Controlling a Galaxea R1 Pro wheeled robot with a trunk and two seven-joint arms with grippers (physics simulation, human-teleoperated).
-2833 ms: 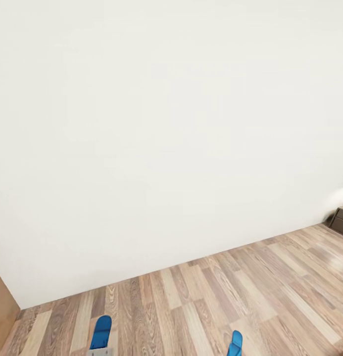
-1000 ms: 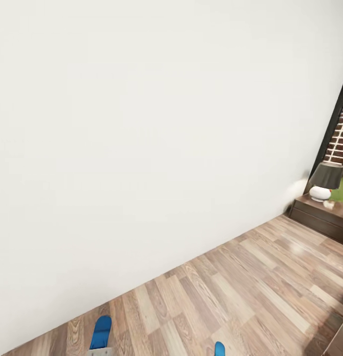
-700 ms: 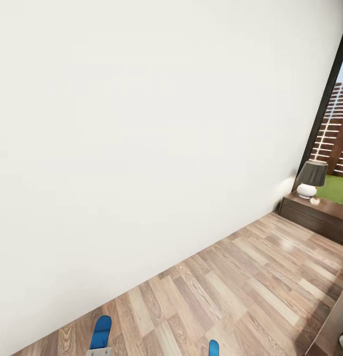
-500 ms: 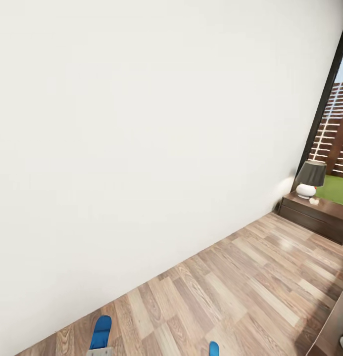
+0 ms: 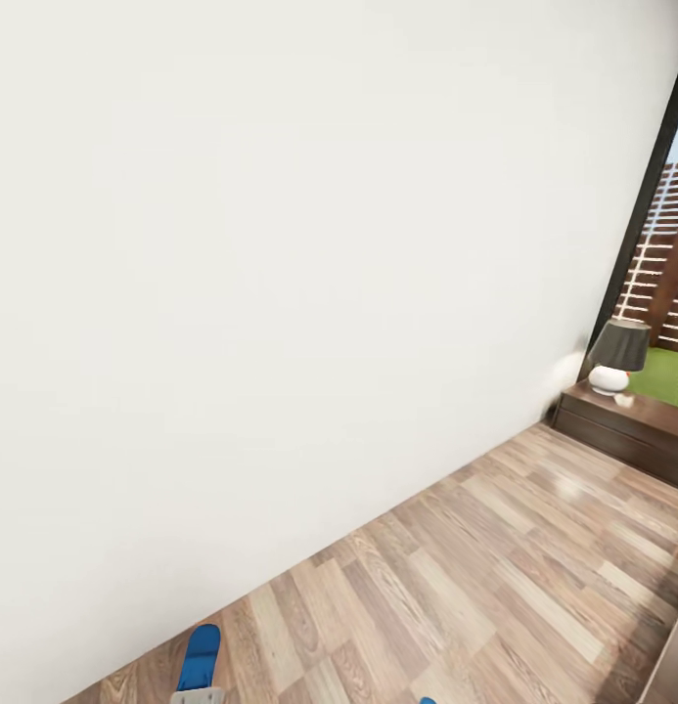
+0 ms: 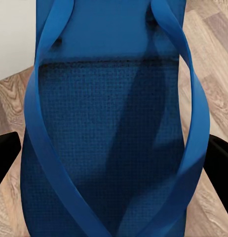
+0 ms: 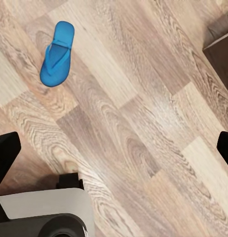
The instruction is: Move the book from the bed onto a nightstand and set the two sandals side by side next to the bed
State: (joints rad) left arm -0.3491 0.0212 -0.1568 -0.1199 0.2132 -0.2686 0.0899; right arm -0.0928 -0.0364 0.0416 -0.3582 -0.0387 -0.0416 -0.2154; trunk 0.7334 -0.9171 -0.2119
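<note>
- View has swung right since 2.8 s ago — the nightstand [image 5: 627, 430] with its lamp [image 5: 617, 354] and the window [image 5: 671, 264] are now in sight; camera moved, not the furniture.
- Left gripper [image 6: 114, 163]: fingers clamped on one sandal [image 6: 111, 123], strap side facing the wrist camera, long axis along the fingers.
- Right gripper [image 7: 114, 143]: fingers wide apart, empty.
- Second sandal [image 7: 57, 53] lies flat on the floor [image 7: 143, 108], well ahead of the right fingers, long axis slightly diagonal — right arm is the nearer one.

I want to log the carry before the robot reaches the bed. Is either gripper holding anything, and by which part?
The left gripper holds a blue sandal, its fingers at the sole's two side edges. The right gripper is open and empty.
</note>
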